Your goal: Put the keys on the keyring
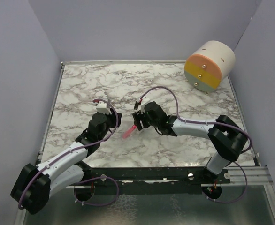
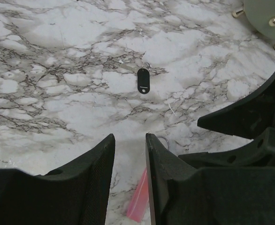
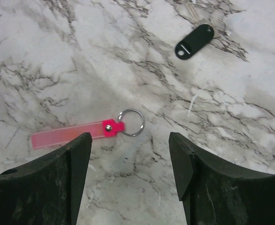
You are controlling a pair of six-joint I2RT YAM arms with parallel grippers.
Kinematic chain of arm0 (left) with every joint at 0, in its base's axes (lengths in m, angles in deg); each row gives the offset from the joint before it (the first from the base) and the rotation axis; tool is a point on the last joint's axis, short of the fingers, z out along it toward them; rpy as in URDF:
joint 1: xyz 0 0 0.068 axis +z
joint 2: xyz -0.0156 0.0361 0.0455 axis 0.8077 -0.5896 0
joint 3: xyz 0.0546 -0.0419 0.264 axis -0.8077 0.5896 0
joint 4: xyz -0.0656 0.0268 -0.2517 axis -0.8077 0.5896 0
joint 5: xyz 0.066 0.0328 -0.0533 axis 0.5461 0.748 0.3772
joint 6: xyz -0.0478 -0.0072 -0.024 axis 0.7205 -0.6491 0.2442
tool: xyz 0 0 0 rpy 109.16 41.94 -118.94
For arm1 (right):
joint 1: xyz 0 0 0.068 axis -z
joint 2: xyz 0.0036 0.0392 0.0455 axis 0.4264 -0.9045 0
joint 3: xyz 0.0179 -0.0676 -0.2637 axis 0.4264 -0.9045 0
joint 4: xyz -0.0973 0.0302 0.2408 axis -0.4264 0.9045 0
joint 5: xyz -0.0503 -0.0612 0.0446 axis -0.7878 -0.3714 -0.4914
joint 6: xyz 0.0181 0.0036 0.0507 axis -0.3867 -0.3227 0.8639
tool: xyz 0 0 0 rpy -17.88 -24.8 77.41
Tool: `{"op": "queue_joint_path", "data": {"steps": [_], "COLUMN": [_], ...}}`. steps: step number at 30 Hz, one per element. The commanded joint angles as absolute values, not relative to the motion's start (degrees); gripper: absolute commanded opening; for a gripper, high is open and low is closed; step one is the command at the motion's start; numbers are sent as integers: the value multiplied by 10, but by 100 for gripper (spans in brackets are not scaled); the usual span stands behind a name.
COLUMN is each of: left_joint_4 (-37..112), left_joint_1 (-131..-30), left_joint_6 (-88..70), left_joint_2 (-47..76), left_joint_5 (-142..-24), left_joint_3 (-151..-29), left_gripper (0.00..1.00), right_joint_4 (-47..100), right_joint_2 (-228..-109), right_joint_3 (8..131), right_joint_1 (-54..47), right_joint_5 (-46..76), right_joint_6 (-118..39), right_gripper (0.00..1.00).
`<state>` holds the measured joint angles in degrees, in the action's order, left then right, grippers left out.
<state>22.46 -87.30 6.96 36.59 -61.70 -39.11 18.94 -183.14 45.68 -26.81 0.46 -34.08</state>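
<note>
The key, with a black oval head and a pale silvery shaft, lies flat on the marble in the left wrist view (image 2: pixel 143 80) and the right wrist view (image 3: pixel 194 41). I cannot make it out in the top view. The keyring, a pink strip (image 3: pixel 72 135) with a thin metal ring (image 3: pixel 131 123), lies flat between the arms (image 1: pixel 129 132). My right gripper (image 3: pixel 130 138) is open wide and empty, hovering just short of the ring (image 1: pixel 138 121). My left gripper (image 2: pixel 130 137) is open and empty, with the strip's free end (image 2: pixel 138 201) below its jaws.
A round drum (image 1: pixel 210 65) with orange, yellow and grey bands and small knobs lies on its side at the back right, and also shows in the left wrist view (image 2: pixel 266 16). The right gripper's black fingers (image 2: pixel 250 117) stand close to the right of my left gripper. Grey walls enclose the table.
</note>
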Motion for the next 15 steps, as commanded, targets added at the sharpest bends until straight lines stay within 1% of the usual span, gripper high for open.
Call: {"op": "queue_joint_path", "data": {"steps": [1,5,15], "left_joint_4": [210,202,192], "left_joint_1": [-871,-872,-874], "left_joint_6": [80,85,91], "left_joint_2": [352,342,334], "left_joint_5": [-656,-666,-682], "left_joint_3": [-380,-373,-362], "left_gripper": [34,34,34], "right_joint_4": [194,219,229], "right_joint_2": [-1802,-1800,-1806], "right_joint_3": [439,444,446], "right_joint_1": [-250,-247,-237], "right_joint_5": [-23,-46,-39], "right_joint_6": [-361,-372,-375], "right_gripper": [67,67,67]}}
